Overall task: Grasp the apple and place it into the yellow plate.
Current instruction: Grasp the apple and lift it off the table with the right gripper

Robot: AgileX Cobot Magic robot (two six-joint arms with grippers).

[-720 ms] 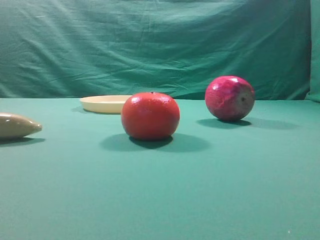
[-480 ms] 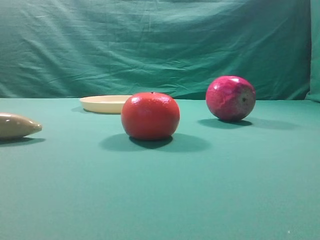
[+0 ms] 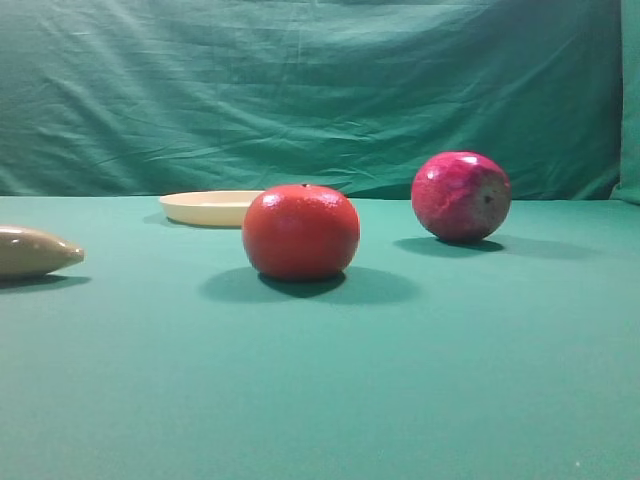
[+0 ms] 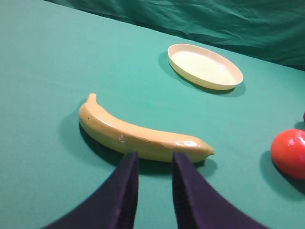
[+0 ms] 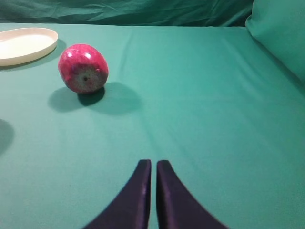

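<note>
Apple (image 5: 83, 67) lying on the green cloth (image 5: 200, 105) well ahead of my right pincer (image 5: 151, 164), its tips pressed together and empty, yellow plate (image 5: 26, 44) beyond, my left pincer (image 4: 153, 160) narrowly parted near a banana (image 4: 138, 136).

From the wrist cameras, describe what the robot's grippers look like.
Only the fingers show. The left gripper has two dark, navy-black fingers, smooth and matte, broad at the base and curving to narrow rounded tips. The right gripper has the same dark curved pair. No cables, markings or arm links are visible.
</note>
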